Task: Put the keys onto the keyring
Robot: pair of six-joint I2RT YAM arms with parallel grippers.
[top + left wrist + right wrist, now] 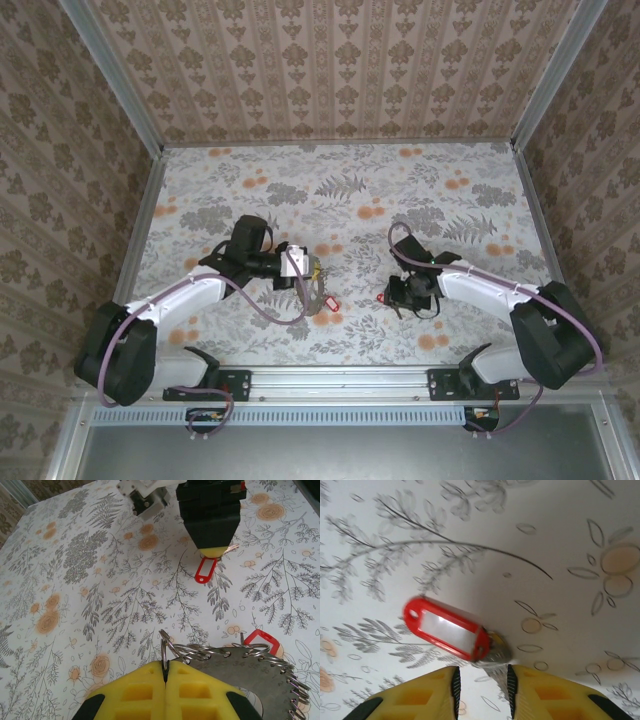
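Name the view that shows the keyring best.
Left wrist: the keyring is close up, its coils plain, pinched by the left gripper. Top external shows it small, at that gripper's tip.

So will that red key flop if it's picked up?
Probably light: the tag looks like thin plastic. It may dangle, since it joins the key at one end. Being flat, it'd likely slide, not roll.

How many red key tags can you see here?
2: one red tag just beyond the right gripper, another tag at the keyring pinched by the left gripper. More may be hidden.
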